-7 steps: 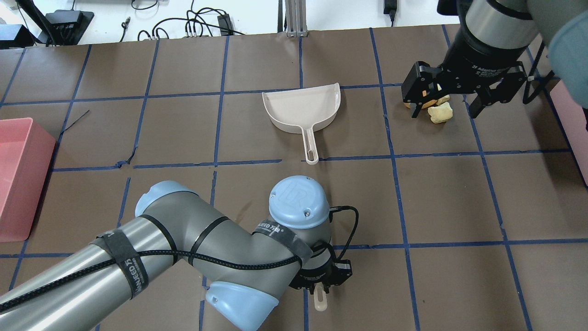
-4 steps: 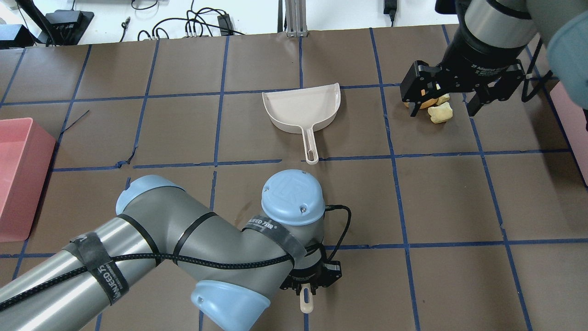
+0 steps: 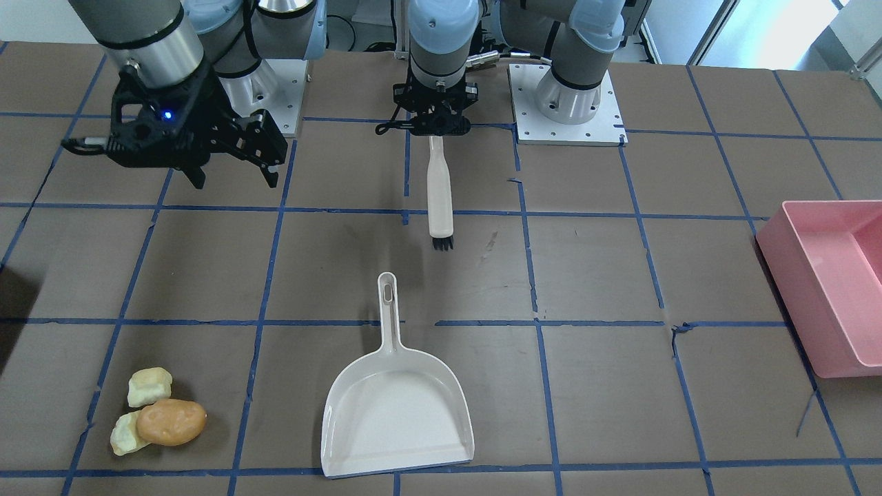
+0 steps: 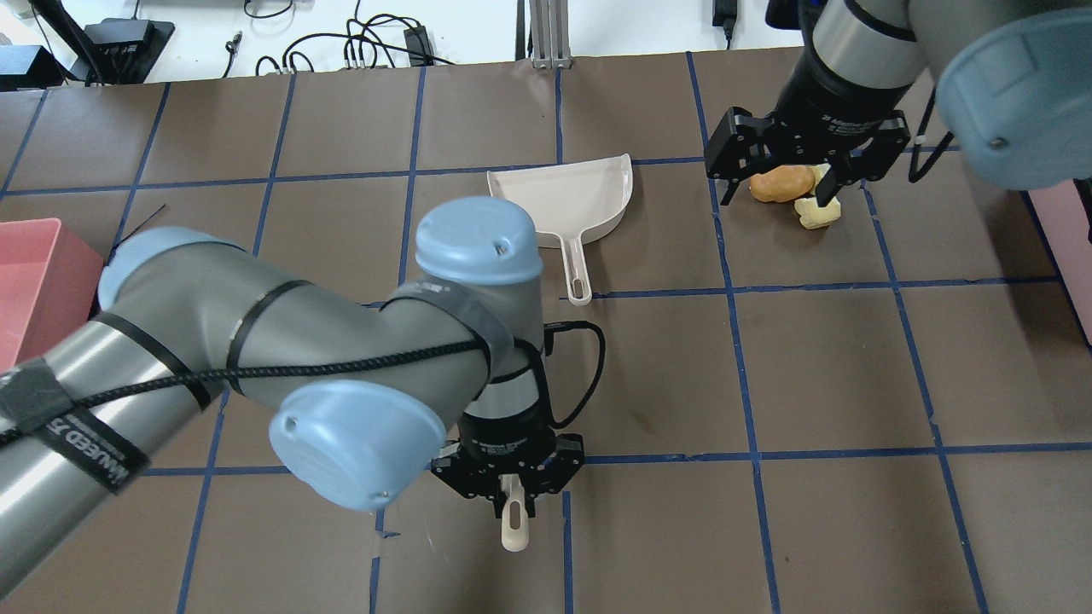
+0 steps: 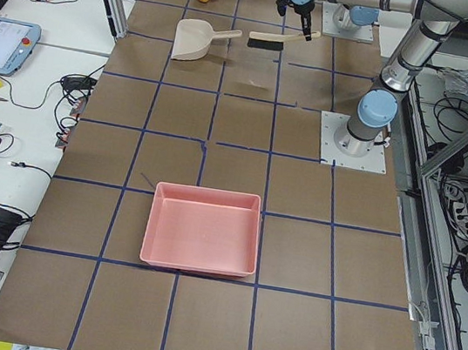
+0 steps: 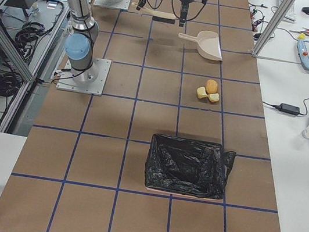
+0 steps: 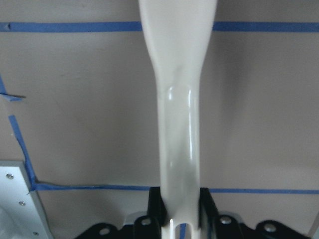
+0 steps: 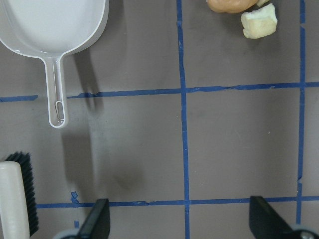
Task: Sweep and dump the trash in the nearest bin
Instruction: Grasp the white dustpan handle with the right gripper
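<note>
Now: left tool (image 3: 435,131) clamped on brush (image 3: 439,186) handle; right tool (image 8: 180,219) spread wide, empty.

Illumination is bright and even, from overhead, with no dim zones. Shadows are soft-edged. In the right wrist view the white plastic dustpan (image 8: 30,25) throws a faint grey smear down and to the right across the brown paper-covered table (image 8: 239,149). In the left wrist view the cream plastic brush handle (image 7: 177,124) sits close to the lens, slightly soft, with a narrow glare streak along it. The front-facing view is washed out white in its top right corner. In the overhead view the near grey-and-blue left arm (image 4: 256,333) looms large and mildly blurred.
</note>
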Motion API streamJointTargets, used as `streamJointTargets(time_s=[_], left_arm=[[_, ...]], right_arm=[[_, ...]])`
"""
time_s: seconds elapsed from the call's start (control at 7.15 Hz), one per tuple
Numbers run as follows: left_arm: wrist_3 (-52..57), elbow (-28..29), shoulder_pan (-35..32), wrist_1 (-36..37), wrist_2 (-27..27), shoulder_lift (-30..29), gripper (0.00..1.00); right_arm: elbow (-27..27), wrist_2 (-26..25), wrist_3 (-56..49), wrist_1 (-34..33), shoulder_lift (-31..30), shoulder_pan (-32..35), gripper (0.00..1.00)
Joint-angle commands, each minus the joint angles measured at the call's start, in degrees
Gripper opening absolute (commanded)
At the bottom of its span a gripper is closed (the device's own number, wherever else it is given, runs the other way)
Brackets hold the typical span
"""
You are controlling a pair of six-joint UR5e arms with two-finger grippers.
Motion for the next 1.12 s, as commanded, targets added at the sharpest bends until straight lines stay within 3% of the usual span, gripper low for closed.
streamJointTargets(time_s=[0.0,0.14,0.42,0.7,0.98], left_arm=[[7.4,3.8,9.8,-7.6,0.3,0.1,0.0],[9.7,3.8,15.4,-8.3,0.7,0.1,0.0],[16.3,3.2,24.4,-8.4,1.5,-0.2,0.0],[17.5,3.6,26.5,-7.3,3.0,-1.8,0.0],[19.3,2.8,27.5,-6.6,3.0,-1.9,0.0]], right_arm=[[5.1,0.8,3.3,-14.3,6.0,4.4,0.97],[7.1,0.2,7.6,-21.8,8.2,7.8,0.97],[8.9,-6.3,13.6,-33.8,13.9,13.9,0.96],[10.1,-12.8,16.4,-47.4,22.1,19.0,0.97],[11.5,-13.4,16.4,-47.7,22.9,19.5,0.97]])
